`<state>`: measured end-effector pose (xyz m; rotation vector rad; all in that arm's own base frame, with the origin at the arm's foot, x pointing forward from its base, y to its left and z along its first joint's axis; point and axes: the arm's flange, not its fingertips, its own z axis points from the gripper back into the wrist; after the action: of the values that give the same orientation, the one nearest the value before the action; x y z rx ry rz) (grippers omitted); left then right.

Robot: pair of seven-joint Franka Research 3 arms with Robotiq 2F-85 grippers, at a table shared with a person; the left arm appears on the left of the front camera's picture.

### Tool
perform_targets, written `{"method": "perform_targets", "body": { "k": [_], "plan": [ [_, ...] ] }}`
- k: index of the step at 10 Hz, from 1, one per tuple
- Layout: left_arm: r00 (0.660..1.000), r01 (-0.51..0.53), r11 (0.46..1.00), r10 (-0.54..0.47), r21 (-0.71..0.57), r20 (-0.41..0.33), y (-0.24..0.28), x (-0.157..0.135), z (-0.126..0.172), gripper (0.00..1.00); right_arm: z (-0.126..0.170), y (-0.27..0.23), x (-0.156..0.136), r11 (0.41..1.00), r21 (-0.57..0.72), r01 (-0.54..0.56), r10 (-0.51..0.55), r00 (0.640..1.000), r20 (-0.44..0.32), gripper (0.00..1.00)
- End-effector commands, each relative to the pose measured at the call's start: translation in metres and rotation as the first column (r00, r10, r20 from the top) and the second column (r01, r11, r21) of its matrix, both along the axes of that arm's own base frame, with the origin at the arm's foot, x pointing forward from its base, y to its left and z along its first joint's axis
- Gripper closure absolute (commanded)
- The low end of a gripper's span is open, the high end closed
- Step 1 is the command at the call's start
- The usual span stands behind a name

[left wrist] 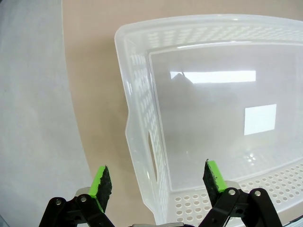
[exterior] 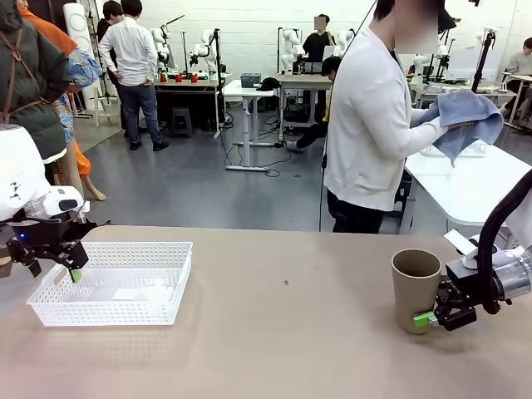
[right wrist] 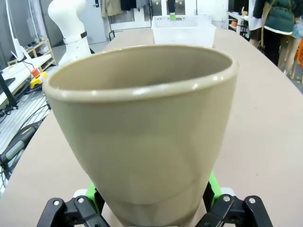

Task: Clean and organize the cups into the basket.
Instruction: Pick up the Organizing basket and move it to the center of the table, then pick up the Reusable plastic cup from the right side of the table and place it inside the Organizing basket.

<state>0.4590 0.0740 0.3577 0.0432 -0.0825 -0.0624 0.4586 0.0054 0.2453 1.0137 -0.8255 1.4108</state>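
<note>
Currently logging one tan cup (exterior: 416,289) at the robot's right end of the table (exterior: 283,349), well apart from the basket (exterior: 166,287) at the left end. Standing upright: long axis vertical, open mouth up, narrow base down at tabletop level. Cannot tell whether resting on the surface or just clear of it.

Right gripper (right wrist: 154,194) clamped on the tan cup low down, near the base, one green pad pressed against each side. Reaching in from the right edge of the front view, held low and roughly level over the table, fingers pointing toward the table's middle. Black cable arching up behind the wrist.

Left gripper (left wrist: 157,178) spread wide, grasping nothing. Wrist turned down, fingers pointing at the table. Straddling the basket's short wall beside the handle slot (left wrist: 152,156): one pad outside over bare table, the other above the basket floor. Cannot tell from either view whether touching the rim.

Basket lying flat, long side running left to right in the front view.

Person (exterior: 370,125) at the far side, turned toward the right, both hands buried in a blue cloth (exterior: 470,116) held at chest height
</note>
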Motion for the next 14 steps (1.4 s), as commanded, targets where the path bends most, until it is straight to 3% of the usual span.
{"method": "perform_targets", "body": {
  "k": [1, 2, 3, 4, 5, 6, 7, 8, 9, 10, 11, 12, 14],
  "plan": [
    [1.000, 0.000, 1.000, -0.001, 0.005, 0.030, 0.0046, -0.0025, -0.0048, 0.00, -0.0049, 0.0045, 0.0034, 1.000, 0.007, 0.010, -0.011, 0.999, 0.034, 0.00],
    [0.999, 0.017, 1.000, -0.017, -0.003, 0.039, 0.0059, -0.0033, -0.0042, 0.56, -0.0055, 0.0040, 0.0035, 1.000, 0.014, 0.001, -0.001, 0.999, 0.044, 0.26],
    [0.998, 0.024, 1.000, -0.023, -0.007, 0.051, 0.0067, -0.0042, -0.0037, 0.56, -0.0059, 0.0040, 0.0035, 1.000, 0.016, -0.003, 0.002, 0.999, 0.043, 0.58],
    [0.998, 0.025, 1.000, -0.025, -0.007, 0.055, 0.0076, -0.0047, -0.0030, 1.00, -0.0063, 0.0039, 0.0032, 1.000, 0.018, -0.005, 0.004, 0.999, 0.046, 0.85],
    [0.998, 0.026, 1.000, -0.026, -0.006, 0.055, 0.0081, -0.0049, -0.0024, 0.60, -0.0066, 0.0037, 0.0033, 1.000, 0.020, -0.006, 0.005, 0.999, 0.047, 1.00],
    [0.998, 0.025, 1.000, -0.025, -0.003, 0.053, 0.0086, -0.0052, -0.0020, 1.00, -0.0066, 0.0035, 0.0032, 1.000, 0.021, -0.007, 0.006, 0.999, 0.047, 1.00],
    [0.998, 0.024, 1.000, -0.024, -0.003, 0.051, 0.0092, -0.0054, -0.0018, 1.00, -0.0067, 0.0030, 0.0033, 1.000, 0.022, -0.007, 0.006, 0.999, 0.047, 1.00],
    [0.999, 0.024, 1.000, -0.024, 0.000, 0.047, 0.0095, -0.0052, -0.0016, 1.00, -0.0069, 0.0024, 0.0035, 1.000, 0.024, -0.006, 0.005, 0.999, 0.048, 0.79],
    [0.999, 0.019, 1.000, -0.019, 0.000, 0.041, 0.0102, -0.0041, -0.0025, 1.00, -0.0071, 0.0016, 0.0037, 1.000, 0.024, -0.005, 0.004, 0.999, 0.048, 0.79],
    [0.999, 0.014, 1.000, -0.014, -0.001, 0.033, 0.0102, -0.0034, -0.0029, 1.00, -0.0074, 0.0011, 0.0041, 1.000, 0.026, -0.003, 0.002, 0.999, 0.048, 1.00],
    [0.999, 0.013, 1.000, -0.013, 0.000, 0.032, 0.0097, -0.0032, -0.0027, 1.00, -0.0078, 0.0008, 0.0041, 1.000, 0.030, -0.003, 0.002, 0.999, 0.048, 0.79],
    [0.999, 0.012, 1.000, -0.012, -0.002, 0.030, 0.0097, -0.0032, -0.0024, 1.00, -0.0080, 0.0007, 0.0043, 1.000, 0.030, -0.004, 0.003, 0.999, 0.047, 1.00],
    [1.000, 0.006, 1.000, -0.006, -0.004, 0.022, 0.0093, -0.0031, -0.0021, 1.00, -0.0084, -0.0002, 0.0044, 0.999, 0.035, -0.003, 0.001, 0.999, 0.050, 1.00]
  ]
}}
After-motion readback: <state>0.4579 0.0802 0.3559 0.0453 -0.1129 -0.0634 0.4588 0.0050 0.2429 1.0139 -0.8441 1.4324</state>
